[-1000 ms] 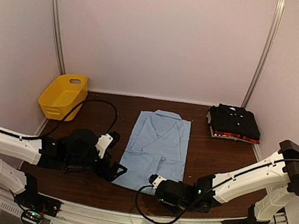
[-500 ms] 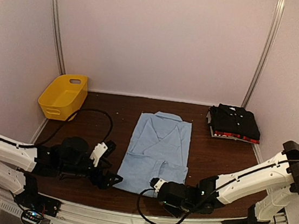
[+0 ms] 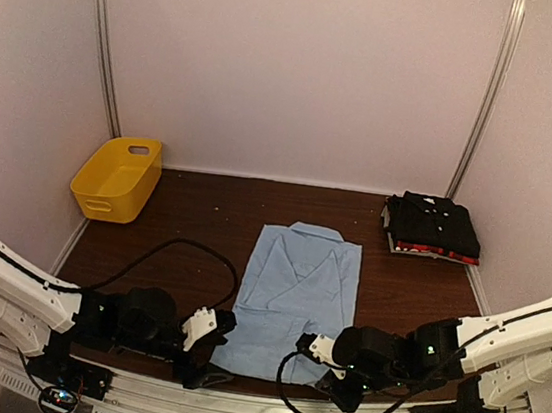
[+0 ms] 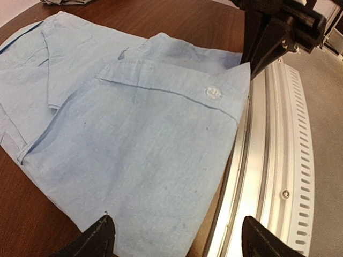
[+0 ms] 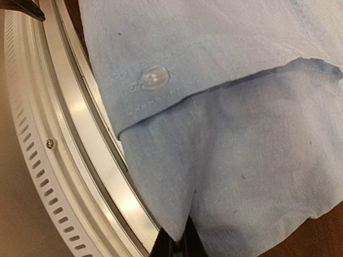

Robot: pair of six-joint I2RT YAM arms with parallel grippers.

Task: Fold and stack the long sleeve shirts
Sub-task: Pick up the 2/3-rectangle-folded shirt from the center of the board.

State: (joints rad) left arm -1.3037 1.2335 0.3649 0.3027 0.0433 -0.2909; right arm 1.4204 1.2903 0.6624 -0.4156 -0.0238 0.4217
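Note:
The light blue long sleeve shirt [image 3: 301,290] lies partly folded in the middle of the table, its hem at the near edge. My right gripper [image 3: 318,357] is shut on the hem's near right corner; the right wrist view shows its jaws [image 5: 179,245] pinching the blue cloth [image 5: 225,134]. My left gripper [image 3: 212,346] is open at the hem's near left corner, its fingers [image 4: 99,239] wide apart around the cloth [image 4: 134,134] without holding it. A folded black shirt [image 3: 433,224] lies on a red-edged one [image 3: 440,253] at the back right.
A yellow plastic basket [image 3: 116,179] stands at the back left. The metal rail [image 4: 273,160] of the table's near edge runs right under the shirt's hem and also shows in the right wrist view [image 5: 59,160]. Black cables [image 3: 174,255] loop from my arms above the table.
Both grippers have drawn back toward the near edge, and the blue shirt has slid toward the near edge with them. Its hem now reaches the rail.

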